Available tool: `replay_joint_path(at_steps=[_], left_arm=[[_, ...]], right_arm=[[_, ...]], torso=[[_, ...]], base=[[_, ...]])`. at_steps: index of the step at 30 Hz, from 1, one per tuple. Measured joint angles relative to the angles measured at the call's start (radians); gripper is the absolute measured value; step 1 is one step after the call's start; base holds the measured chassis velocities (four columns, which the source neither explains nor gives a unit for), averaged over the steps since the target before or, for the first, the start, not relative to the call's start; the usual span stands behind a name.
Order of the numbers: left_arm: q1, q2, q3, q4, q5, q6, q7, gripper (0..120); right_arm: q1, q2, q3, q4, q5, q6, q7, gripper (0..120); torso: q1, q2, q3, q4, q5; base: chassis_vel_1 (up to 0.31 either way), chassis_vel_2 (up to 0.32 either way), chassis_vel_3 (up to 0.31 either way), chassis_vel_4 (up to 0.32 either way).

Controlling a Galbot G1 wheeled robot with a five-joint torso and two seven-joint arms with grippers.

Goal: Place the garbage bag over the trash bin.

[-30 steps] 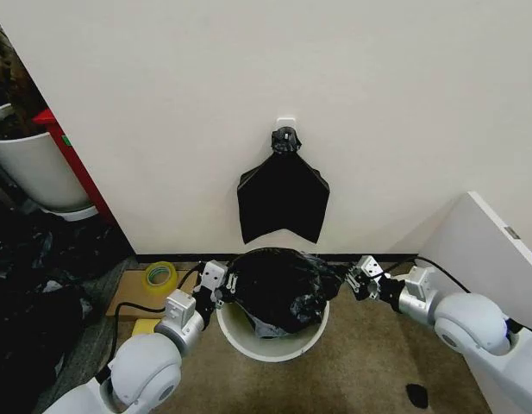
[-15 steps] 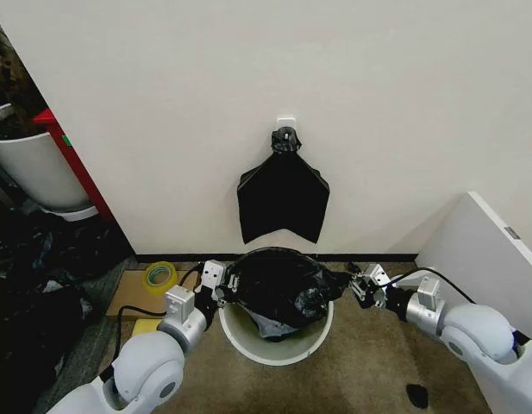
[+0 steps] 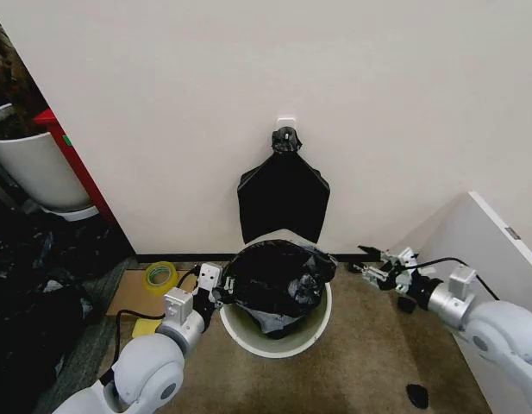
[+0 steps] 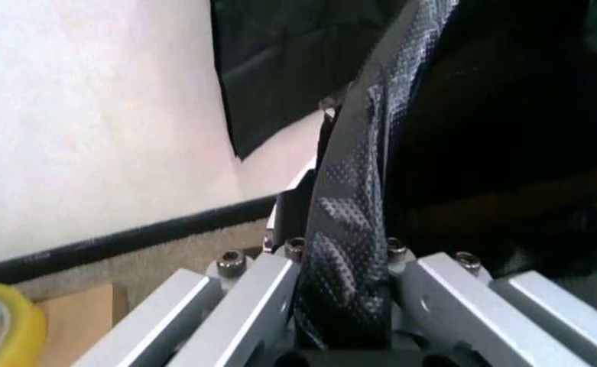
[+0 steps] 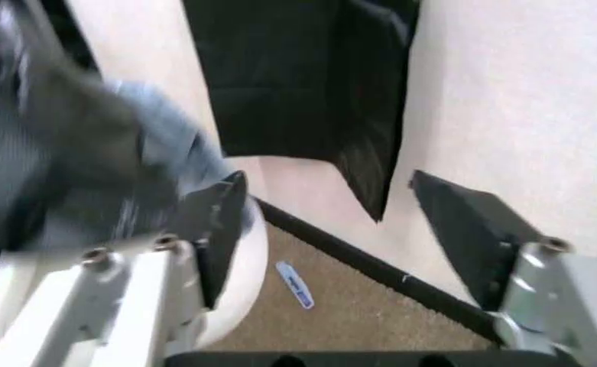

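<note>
Left tool (image 3: 221,288) is pinched on the garbage bag (image 3: 274,281), gripping the crinkled black plastic at the trash bin's (image 3: 274,343) left rim; in the left wrist view the fingers (image 4: 344,252) are pressed together with the bag (image 4: 502,153) bunched against them. That bag sits in and over the mouth of the bin, glossy and loose, draped across the far rim while the near part of the cream-white rim is bare. Off to the bin's right, well clear of the rim, the right tool (image 3: 379,266) hovers with its fingers spread and nothing between them; its own camera shows both dark fingertips (image 5: 222,218) apart, with the bin's (image 5: 231,283) pale wall beside one of them. The bin stands on brown carpet against the wall. Straight above it, flat black bags (image 3: 284,194) hang from a white hook (image 3: 285,123) on that wall. On the floor to the bin's left lies a roll of yellow tape (image 3: 160,276) on a piece of cardboard, and farther left stands a big white plant pot (image 3: 34,171).
</note>
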Motion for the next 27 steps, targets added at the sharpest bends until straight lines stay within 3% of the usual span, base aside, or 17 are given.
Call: replay_joint_path(at_steps=[4,5,7,8,12,15,25,27], left_arm=[[0.006,-0.008,-0.002,0.000,0.003,0.002,-0.004,0],[0.006,-0.008,-0.002,0.000,0.003,0.002,-0.004,0],[0.005,-0.011,-0.001,0.000,0.006,0.002,-0.004,0],[0.003,-0.011,0.002,0.006,0.009,0.002,-0.004,0],[0.002,-0.009,0.004,0.009,0.010,0.001,-0.003,0],[-0.001,-0.009,0.012,0.007,0.010,0.001,0.000,0],[0.003,-0.001,0.016,-0.011,0.012,0.001,0.006,0],[0.003,-0.001,0.016,-0.014,0.013,0.001,0.006,0]], right_arm=[[-0.065,0.033,0.067,0.111,0.100,-0.107,0.140,85],[-0.065,0.033,0.067,0.111,0.100,-0.107,0.140,85],[-0.096,0.055,0.084,0.196,0.149,-0.154,0.200,91],[-0.106,0.089,0.070,0.317,0.224,-0.234,0.299,99],[-0.079,0.129,-0.010,0.416,0.302,-0.333,0.454,100],[-0.057,0.166,-0.072,0.448,0.330,-0.380,0.554,94],[-0.056,0.174,-0.076,0.447,0.345,-0.379,0.575,65],[-0.057,0.175,-0.075,0.446,0.351,-0.379,0.573,53]], torso=[[0.000,0.000,0.000,-0.0005,0.0001],[0.000,0.000,0.000,-0.0005,0.0001],[0.000,0.000,0.000,-0.0006,0.0000],[0.000,0.000,0.000,-0.0004,-0.0006],[0.000,0.000,0.000,-0.0003,0.0000],[0.000,0.000,0.000,-0.0003,0.0000],[0.000,0.000,0.000,-0.0003,0.0000],[0.000,0.000,0.000,-0.0003,0.0000]], base=[[0.000,0.000,0.000,0.000],[0.000,0.000,0.000,0.000],[0.000,0.000,0.000,0.000],[0.000,0.000,0.000,0.000],[0.000,0.000,0.000,0.000],[0.000,0.000,0.000,0.000],[0.000,0.000,0.000,0.000],[0.000,0.000,0.000,0.000]])
